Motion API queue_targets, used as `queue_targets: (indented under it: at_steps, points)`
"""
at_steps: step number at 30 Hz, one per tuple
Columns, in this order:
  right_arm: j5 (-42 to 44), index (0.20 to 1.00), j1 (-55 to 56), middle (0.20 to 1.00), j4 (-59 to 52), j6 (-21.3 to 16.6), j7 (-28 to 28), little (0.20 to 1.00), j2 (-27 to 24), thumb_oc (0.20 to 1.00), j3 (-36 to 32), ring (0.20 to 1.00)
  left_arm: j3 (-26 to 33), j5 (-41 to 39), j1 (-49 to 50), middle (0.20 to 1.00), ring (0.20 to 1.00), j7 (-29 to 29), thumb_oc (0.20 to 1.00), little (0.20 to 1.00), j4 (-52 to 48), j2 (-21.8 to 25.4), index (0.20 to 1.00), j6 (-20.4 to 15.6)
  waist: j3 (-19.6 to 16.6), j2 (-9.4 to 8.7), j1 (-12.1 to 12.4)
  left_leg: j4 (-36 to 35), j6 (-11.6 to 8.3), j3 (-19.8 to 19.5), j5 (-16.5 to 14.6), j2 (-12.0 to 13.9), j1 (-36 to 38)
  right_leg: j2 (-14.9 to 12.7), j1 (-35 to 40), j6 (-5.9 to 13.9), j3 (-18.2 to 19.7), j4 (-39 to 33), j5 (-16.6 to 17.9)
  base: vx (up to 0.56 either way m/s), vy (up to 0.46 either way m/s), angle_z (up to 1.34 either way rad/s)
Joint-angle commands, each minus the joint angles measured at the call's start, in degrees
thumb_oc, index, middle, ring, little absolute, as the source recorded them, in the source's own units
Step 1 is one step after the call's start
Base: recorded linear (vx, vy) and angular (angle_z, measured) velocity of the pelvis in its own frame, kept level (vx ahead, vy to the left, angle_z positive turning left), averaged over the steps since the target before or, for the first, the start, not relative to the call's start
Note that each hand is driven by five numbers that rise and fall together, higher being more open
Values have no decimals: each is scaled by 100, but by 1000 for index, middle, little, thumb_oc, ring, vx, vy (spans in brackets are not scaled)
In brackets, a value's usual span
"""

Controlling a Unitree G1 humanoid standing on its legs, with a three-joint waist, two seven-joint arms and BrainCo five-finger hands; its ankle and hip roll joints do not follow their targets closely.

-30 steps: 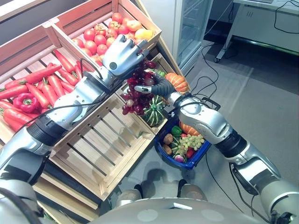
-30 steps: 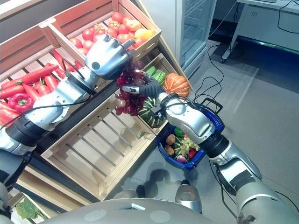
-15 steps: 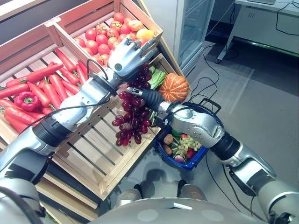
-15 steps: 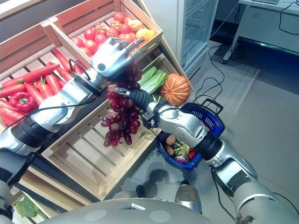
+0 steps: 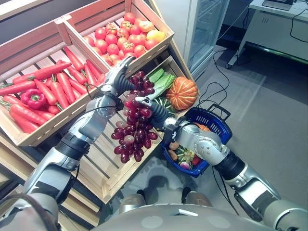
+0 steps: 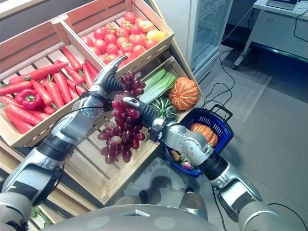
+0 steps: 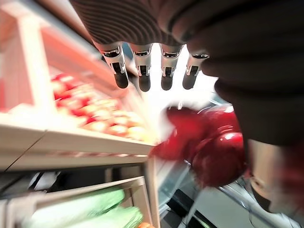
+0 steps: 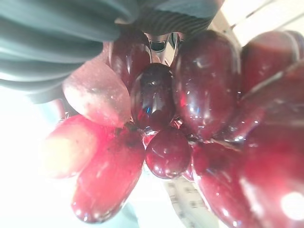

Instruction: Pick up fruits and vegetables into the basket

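A big bunch of dark red grapes (image 5: 134, 132) hangs in the air over the front of the slatted crate, left of the blue basket (image 5: 219, 126). My right hand (image 5: 155, 110) is shut on the top of the bunch; its wrist view is crowded with red grapes (image 8: 156, 104). My left hand (image 5: 117, 79) stands at the upper back of the bunch with straight fingers (image 7: 142, 71), grapes beside its thumb. The basket holds a small orange pumpkin (image 6: 202, 130), green grapes and other produce.
Tilted wooden crates hold carrots (image 5: 53, 86) with a red pepper (image 5: 32, 97), and tomatoes (image 5: 120, 41). An orange pumpkin (image 5: 182, 93), a striped green squash (image 6: 164, 107) and greens lie in the right crate. An empty slatted crate (image 5: 103, 161) lies below. Open floor lies right.
The right hand has carried the grape bunch a little nearer to me. The left arm has sunk lower, its hand still at the bunch's top. The camera shifted.
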Motion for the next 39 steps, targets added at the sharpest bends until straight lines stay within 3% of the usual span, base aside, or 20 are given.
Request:
queue_targets:
  at_steps: [1,6,7,9,12,25,30,35,39]
  points:
    - [417,200,-365,200,-808,-650,401,200,382,200,-788,200,591,-409,-415,1000,1000,637,1000,1000,290,385,1000,-146,254,-236,-221,294,308,217,60,-324,-392,24,129,276,162,90,-139,-129,-37,-2]
    - [460,200,-275,200,-719,-733,630,200,34,200,-1478,200,1104,-1056,-452,1000,1000,1299,1000,1000,631,530,1000,-910,631,-205,-354,378,277,287,118,-322,-836,15,-303,228,166,204,-151,-242,-13,-8]
    - [466,200,-261,200,-706,-755,644,200,-2,200,-1549,200,1153,-1119,-444,1000,1000,1338,1000,1000,632,547,1000,-998,672,-203,-365,385,275,293,123,-321,-879,14,-344,220,166,216,-153,-236,-15,0]
    - [408,200,-141,200,-610,-849,806,200,-143,200,-2002,200,1522,-1584,-323,1000,1000,1406,1000,1000,580,596,1000,-1506,899,-213,-415,461,268,324,148,-309,-1159,14,-608,174,166,299,-156,-295,-41,-1]
    - [361,200,-67,200,-518,-955,965,200,-226,200,-2303,200,1788,-1882,-204,1000,1000,1383,1000,1000,516,623,1000,-1757,1120,-219,-456,550,261,338,178,-288,-1424,24,-901,123,167,436,-155,-196,-25,-1]
    - [651,200,-55,200,216,-1781,988,200,-524,200,-3275,200,2011,-3309,375,1000,1000,165,1000,1000,265,508,1000,-1800,1855,-96,-448,945,264,338,239,-368,-2339,-12,-1866,56,57,1019,-205,-114,-20,0]
    - [1060,200,-152,200,678,-2164,861,200,-586,200,-3417,200,1727,-3718,743,1000,1000,-859,1000,1000,-237,341,1000,-1905,1973,-12,-316,1077,307,295,225,-461,-2795,-41,-2320,78,-28,1252,-226,-46,-61,7]
    - [1708,200,-242,200,1280,-2792,947,200,-746,200,-3427,200,1237,-4542,1312,1000,1000,-1817,1000,1000,-999,168,1000,-1662,1973,96,-118,1201,373,265,229,-538,-3422,-104,-2929,110,-150,1486,-202,-41,-85,13]
    - [2172,200,-484,200,1831,-3022,786,200,-949,200,-3396,200,854,-4954,1505,1000,1000,-2094,1000,1000,-1272,82,1000,-1549,1973,164,1,1298,418,248,224,-551,-3818,-148,-3310,120,-223,1628,-168,-27,-100,13]
